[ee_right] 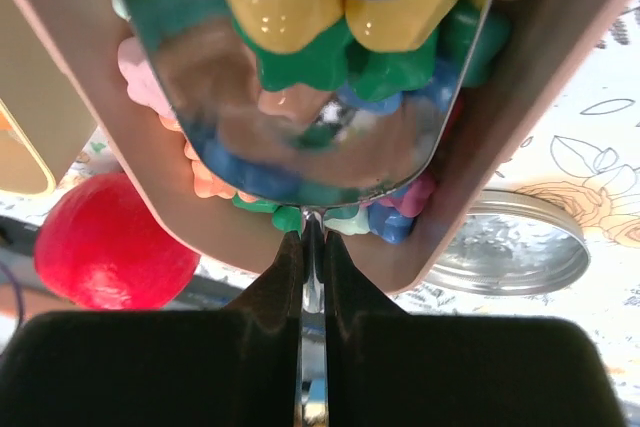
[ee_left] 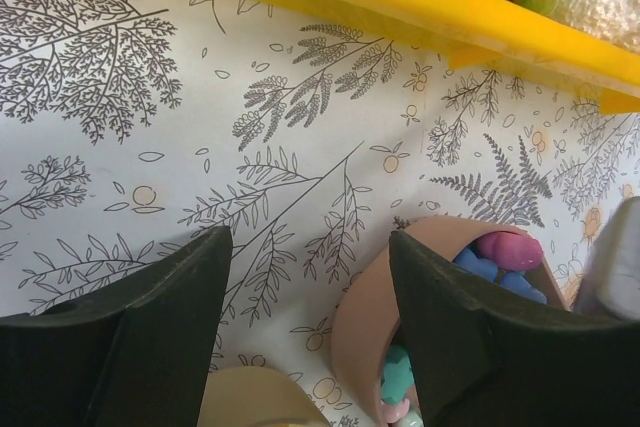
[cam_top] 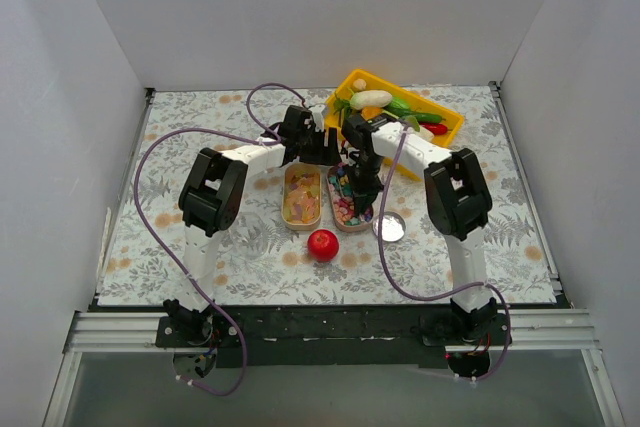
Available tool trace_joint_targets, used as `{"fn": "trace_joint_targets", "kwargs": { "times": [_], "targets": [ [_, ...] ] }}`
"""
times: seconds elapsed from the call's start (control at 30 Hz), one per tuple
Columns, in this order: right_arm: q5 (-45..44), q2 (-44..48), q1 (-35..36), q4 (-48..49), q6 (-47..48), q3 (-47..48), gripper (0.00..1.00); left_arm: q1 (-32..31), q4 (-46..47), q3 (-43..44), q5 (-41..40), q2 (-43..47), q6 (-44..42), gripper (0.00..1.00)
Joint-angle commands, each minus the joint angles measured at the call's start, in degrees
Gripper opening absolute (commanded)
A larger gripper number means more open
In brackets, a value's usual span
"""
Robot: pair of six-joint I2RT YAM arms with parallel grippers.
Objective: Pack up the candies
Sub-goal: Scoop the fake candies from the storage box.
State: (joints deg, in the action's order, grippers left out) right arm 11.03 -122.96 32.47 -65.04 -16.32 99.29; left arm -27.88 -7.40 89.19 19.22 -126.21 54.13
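Top external, leaf-print tablecloth (cam_top: 520,217), white walls (cam_top: 320,7) around, candies (cam_top: 302,199) mid-table

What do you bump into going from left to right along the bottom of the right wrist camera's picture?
red ball → right gripper, shut on the thin handle of the shiny scoop → silver lid

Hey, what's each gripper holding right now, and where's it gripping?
The right gripper pinches a metal scoop by its thin handle, just below the bowl. The left gripper is open and holds nothing.
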Motion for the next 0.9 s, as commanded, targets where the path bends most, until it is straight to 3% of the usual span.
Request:
{"fn": "trace_joint_targets", "kwargs": {
  "times": [0.0, 0.37, 0.57, 0.87],
  "targets": [
    [-10.68, 2.54, -0.13, 11.40, 0.14, -8.29, 0.01, 0.10, -6.14, -1.12, 3.80, 1.14, 0.80, 0.64],
    [-15.33, 9.83, 1.19, 20.82, 1.64, -16.75, 0.01, 2.12, -6.84, 1.51, 3.37, 1.50, 3.70, 0.68],
    [-17.44, 15.99, 1.98, 23.99, 2.08, -20.35, 0.01, 4.93, -7.10, 1.96, 1.87, 4.22, 5.98, 0.85],
    [-17.97, 22.76, 3.39, 26.89, 2.60, -23.70, 0.01, 8.36, -6.14, 1.87, 1.25, 8.61, 9.68, 0.98]
  ]
}}
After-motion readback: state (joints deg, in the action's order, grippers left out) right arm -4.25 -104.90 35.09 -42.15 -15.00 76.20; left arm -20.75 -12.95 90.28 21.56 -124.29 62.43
